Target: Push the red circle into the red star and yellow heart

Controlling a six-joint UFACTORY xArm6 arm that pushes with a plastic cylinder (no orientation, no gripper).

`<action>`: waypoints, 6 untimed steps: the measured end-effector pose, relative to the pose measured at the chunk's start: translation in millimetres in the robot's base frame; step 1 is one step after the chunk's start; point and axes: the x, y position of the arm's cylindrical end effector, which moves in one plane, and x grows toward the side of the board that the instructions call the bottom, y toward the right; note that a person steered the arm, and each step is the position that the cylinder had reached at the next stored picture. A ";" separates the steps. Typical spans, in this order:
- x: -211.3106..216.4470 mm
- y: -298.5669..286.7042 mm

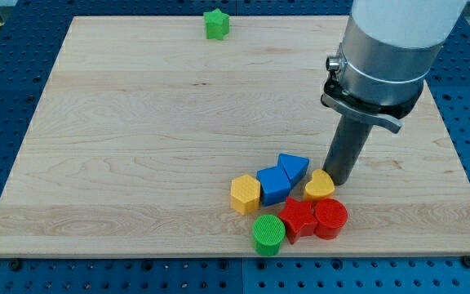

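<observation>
Red circle (330, 218) sat near the board's (137, 163) bottom edge, at the right end of a cluster of blocks. It touched the red star (299, 218) on its left. Yellow heart (319, 186) lay just above the two, close over the circle's upper left, seemingly touching or nearly so; could not tell for sure.

Arm ended in a plain rod, no gripper, so nothing to be open or closed. The tip (339, 181) stood on the wood just to the right of the heart, against or almost against its right edge, and above the red circle with a small gap between. Rod rose to a grey collar and white arm body at the view's top right.

Rest of the cluster, to the left: blue triangle (292, 167) above and left of the heart, blue cube (274, 186) beside it, yellow hexagon (245, 194) furthest left, green circle (268, 234) lowest, just left of the star.

Green star (216, 24) alone near the top edge, well apart from everything.
</observation>
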 end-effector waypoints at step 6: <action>84.4 2.0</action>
